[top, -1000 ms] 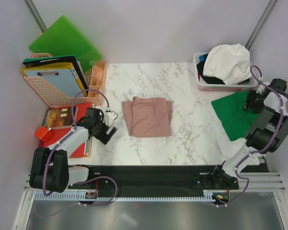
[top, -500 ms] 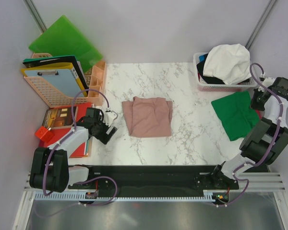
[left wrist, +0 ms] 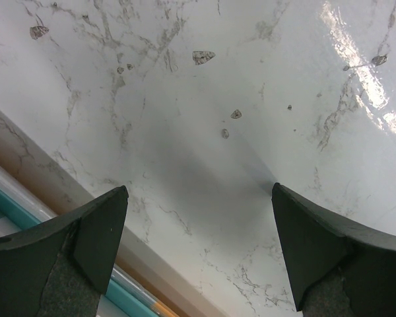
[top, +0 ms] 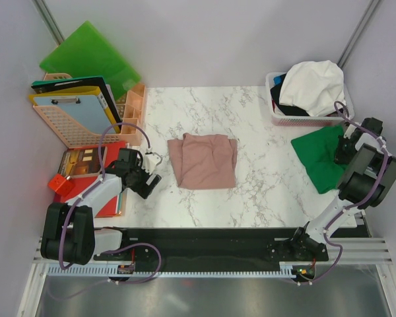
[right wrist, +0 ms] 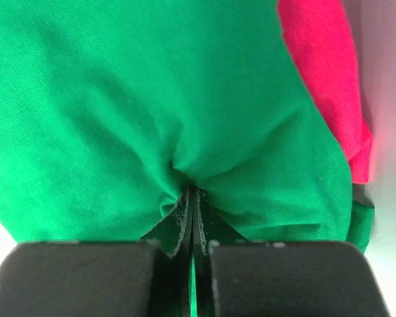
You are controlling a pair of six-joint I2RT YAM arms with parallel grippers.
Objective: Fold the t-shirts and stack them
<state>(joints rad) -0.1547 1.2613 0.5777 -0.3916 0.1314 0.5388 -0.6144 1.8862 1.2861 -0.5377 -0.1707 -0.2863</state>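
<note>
Green t-shirt (top: 320, 158) lay crumpled flat on the right side of the marble table (top: 251, 191), just in front of the basket (top: 303, 120), with its near end reaching toward the table's right edge. The right gripper (top: 342, 150) sat at the shirt's right-hand margin. In the right wrist view its jaws were pressed fully together (right wrist: 191, 198) with a pucker of the green cloth (right wrist: 152, 99) pinched between them, and folds radiated out from the nip. A strip of red-pink fabric (right wrist: 323, 79) showed along the upper right of that view, beside the green; what it belonged to could not be told.

Pink t-shirt (top: 203, 160) lay at the middle of the table, folded into a rough rectangle and well apart from the green one. No gripper touched it.

White t-shirt (top: 313, 86) was heaped on top of the basket at the far right corner, with dark cloth (top: 292, 109) under it.

Left gripper (top: 155, 173) was near the table's left edge, well apart from the pink shirt. Its jaws stood spread wide (left wrist: 198, 224) with nothing between them, only bare marble (left wrist: 218, 99) below.

Left of the table were a green folder (top: 89, 56) leaning on the wall, a peach rack (top: 72, 125) holding clipboards, and a red folder (top: 112, 198) under the left arm.
</note>
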